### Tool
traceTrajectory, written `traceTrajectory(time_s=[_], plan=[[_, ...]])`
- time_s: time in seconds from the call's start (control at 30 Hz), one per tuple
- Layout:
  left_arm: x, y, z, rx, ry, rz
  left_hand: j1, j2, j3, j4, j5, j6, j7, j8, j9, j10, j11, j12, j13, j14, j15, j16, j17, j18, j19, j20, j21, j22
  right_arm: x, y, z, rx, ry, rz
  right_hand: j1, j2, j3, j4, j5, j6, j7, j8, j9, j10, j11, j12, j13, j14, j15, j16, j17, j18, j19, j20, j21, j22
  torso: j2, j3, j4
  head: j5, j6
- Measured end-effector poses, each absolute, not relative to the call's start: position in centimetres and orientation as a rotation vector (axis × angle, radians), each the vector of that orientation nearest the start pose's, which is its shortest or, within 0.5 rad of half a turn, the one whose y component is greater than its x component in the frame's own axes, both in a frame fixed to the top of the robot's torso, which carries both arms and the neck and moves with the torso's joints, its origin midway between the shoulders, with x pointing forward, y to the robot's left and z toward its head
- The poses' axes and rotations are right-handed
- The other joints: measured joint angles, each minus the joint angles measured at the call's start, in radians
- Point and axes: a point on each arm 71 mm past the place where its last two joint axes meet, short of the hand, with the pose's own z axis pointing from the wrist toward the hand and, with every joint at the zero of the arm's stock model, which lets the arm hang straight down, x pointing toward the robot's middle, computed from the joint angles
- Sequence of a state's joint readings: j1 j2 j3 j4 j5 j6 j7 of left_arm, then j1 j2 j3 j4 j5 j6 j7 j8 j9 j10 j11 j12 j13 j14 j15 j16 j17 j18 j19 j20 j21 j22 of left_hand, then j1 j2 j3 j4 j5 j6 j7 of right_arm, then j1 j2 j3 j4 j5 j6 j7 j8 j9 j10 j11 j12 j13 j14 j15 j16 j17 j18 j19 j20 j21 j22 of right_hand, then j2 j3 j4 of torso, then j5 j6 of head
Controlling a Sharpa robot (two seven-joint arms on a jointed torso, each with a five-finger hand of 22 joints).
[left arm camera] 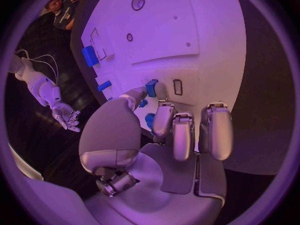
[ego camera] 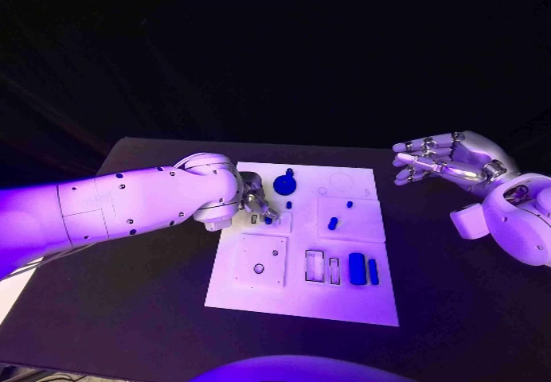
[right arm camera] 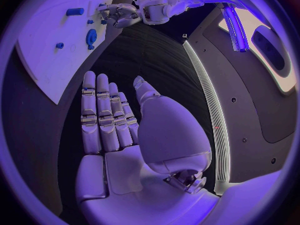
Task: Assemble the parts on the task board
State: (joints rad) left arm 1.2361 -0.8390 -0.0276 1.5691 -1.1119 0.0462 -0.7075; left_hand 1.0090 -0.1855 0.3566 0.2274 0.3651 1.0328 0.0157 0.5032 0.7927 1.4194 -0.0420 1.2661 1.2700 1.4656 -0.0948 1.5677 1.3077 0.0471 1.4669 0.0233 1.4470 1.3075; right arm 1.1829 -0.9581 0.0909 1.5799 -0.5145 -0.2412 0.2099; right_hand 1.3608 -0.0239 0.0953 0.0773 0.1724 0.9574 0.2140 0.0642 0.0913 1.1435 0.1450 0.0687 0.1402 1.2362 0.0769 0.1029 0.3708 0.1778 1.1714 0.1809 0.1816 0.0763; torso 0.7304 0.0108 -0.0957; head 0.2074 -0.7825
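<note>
Left hand (ego camera: 255, 205) hovering over task board (ego camera: 356, 302) at 10 o'clock, pinching small blue part (left arm camera: 151, 88). Right hand (ego camera: 450, 161) hanging open, empty, above desk (ego camera: 127, 318) at 2 o'clock.

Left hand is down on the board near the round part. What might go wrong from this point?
1. The left hand sits low over the task board with its fingers close to several small blue parts; closing or shifting may knock a neighbour out of place.
2. The head view has the hand covering what lies under it, so whether it holds a part cannot be told.
3. The right hand hovers open off the board, so nothing steadies the board if it gets pushed.
</note>
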Motion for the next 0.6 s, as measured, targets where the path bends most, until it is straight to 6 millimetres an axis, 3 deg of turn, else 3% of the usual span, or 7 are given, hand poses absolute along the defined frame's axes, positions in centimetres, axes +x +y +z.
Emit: traceTrajectory(time_s=[0.33, 0.6], plan=[[47.76, 21.54, -20.14, -0.282, 2.244, -0.242, 0.009, 0.009, -0.131, 0.049, -0.005, 0.002, 0.002, -0.005, -0.002, 0.0, 0.0, 0.0, 0.0, 0.0, 0.0, 0.0, 0.0, 0.0, 0.0, 0.0, 0.0, 0.0, 48.61, -24.0, -13.68, 0.636, 1.564, 1.338, 0.0, 0.0, -0.003, -0.003, 0.0, 0.0, 0.0, 0.0, 0.0, 0.0, 0.0, 0.0, -0.001, 0.0, 0.0, -0.004, 0.0, 0.0, 0.0, 0.0, 0.0, 0.0, 0.0, 0.0, 0.0001, 0.0, -0.001], [47.47, 21.84, -20.07, -0.289, 2.238, -0.248, 0.013, 0.04, -0.238, 0.064, -0.08, 0.009, 0.001, -0.012, -0.002, 0.0, 0.0, 0.0, 0.0, 0.0, 0.0, 0.0, 0.0, 0.0, 0.0, 0.0, 0.0, 0.0, 48.64, -24.0, -13.74, 0.637, 1.564, 1.337, 0.0, 0.0, -0.003, -0.003, 0.0, 0.0, 0.0, 0.0, 0.0, 0.0, 0.0, 0.0, -0.001, -0.004, 0.004, -0.004, -0.001, 0.0, 0.0, 0.0, 0.0, -0.001, 0.0, -0.0004, -0.0001, 0.0, 0.0]])
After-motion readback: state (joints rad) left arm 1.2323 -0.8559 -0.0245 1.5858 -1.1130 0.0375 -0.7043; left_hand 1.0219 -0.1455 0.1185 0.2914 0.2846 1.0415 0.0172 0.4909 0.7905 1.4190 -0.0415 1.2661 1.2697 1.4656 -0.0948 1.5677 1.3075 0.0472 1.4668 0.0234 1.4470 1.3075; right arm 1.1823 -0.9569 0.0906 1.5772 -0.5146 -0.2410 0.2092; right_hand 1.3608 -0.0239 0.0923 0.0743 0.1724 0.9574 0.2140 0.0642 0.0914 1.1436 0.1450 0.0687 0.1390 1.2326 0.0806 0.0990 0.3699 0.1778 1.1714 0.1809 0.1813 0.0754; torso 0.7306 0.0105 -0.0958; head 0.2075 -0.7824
